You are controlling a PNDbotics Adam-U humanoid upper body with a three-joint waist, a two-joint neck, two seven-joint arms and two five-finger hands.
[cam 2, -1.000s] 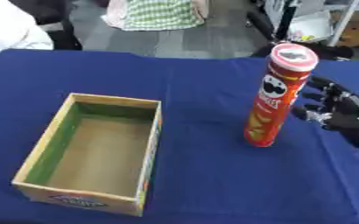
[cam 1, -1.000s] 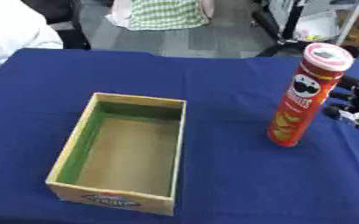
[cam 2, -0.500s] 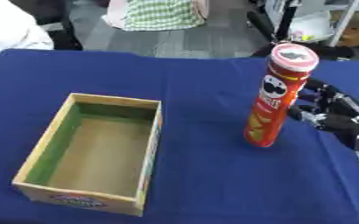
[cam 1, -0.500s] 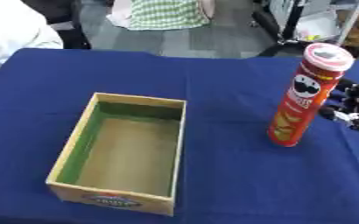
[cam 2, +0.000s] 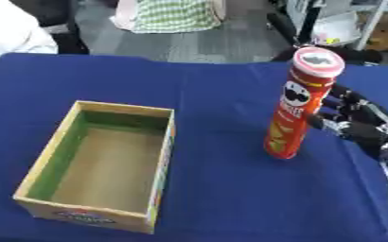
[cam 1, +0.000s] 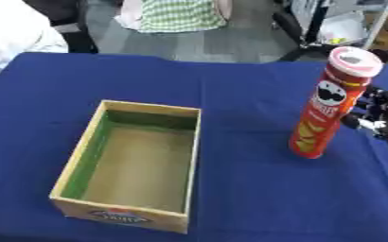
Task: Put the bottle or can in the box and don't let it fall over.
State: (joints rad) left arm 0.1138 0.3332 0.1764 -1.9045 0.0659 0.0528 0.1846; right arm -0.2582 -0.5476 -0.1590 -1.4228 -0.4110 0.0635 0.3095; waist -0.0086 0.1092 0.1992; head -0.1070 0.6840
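The tall red can [cam 2: 301, 104] stands upright on the blue counter [cam 2: 214, 189], well to the right of the open wooden box [cam 2: 98, 165], which sits empty. My right hand [cam 2: 355, 124] is just to the right of the can, its fingers [cam 2: 334, 113] spread and reaching toward the can's side; whether they touch it I cannot quite tell, but nothing is gripped.

A deep blue cloth covers the tabletop [cam 1: 230, 108] from edge to edge. Beyond its far edge lies a grey floor [cam 1: 230, 45]. A green-and-white checked cloth [cam 1: 177, 14] hangs at the top centre, and black chair legs [cam 2: 293, 28] and a white bin [cam 1: 346, 23] stand at the upper right.
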